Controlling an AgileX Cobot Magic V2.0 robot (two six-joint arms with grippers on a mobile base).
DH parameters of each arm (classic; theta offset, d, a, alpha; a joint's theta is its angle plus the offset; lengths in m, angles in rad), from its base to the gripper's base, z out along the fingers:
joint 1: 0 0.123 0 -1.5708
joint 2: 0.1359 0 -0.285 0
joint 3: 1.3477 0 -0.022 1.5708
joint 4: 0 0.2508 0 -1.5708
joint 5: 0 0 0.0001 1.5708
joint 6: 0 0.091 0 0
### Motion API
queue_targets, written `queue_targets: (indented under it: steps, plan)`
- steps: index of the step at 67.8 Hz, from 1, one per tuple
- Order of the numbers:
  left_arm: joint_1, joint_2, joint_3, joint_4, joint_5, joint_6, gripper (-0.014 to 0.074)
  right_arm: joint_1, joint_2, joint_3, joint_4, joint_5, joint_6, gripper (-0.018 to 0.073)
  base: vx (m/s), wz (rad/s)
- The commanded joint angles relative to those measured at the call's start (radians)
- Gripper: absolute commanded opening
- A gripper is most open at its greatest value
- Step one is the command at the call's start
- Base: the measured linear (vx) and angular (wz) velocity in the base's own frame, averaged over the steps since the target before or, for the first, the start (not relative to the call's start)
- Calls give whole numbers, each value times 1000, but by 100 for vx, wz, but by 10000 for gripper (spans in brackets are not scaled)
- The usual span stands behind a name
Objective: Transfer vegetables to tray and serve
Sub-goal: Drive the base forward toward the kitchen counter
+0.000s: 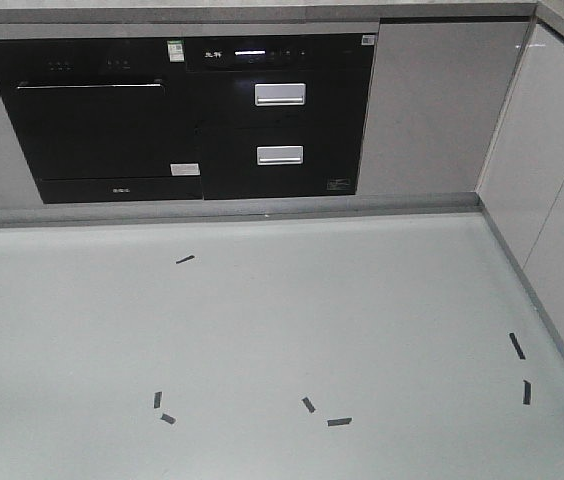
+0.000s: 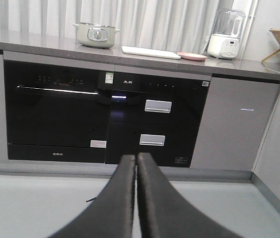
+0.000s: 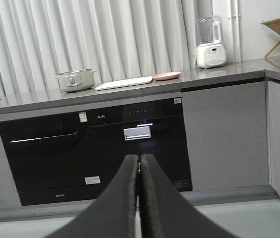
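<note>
Holds the left gripper (image 2: 135, 157) closed — black fingers (image 2: 111, 203) pressed side by side, with only a hairline seam between them. Brings them into the left wrist view at 6 o'clock, broad at the base, tapering toward 12 to blunt tips just below centre. Holds the right gripper (image 3: 139, 158) the same way: fingers (image 3: 167, 208) together, rising from 6 o'clock, tips touching, pointed forward.
</note>
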Motion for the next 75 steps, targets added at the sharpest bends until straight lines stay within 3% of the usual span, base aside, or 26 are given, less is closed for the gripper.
queue_targets:
  steps: [1, 75]
  plan:
    - [3, -5, 20, -1, -70, -8, -6, -3, -5, 14, -9, -77, -2, -3, 0, 0]
    - [3, -5, 20, -1, -70, -8, -6, -3, -5, 14, -9, -77, -2, -3, 0, 0]
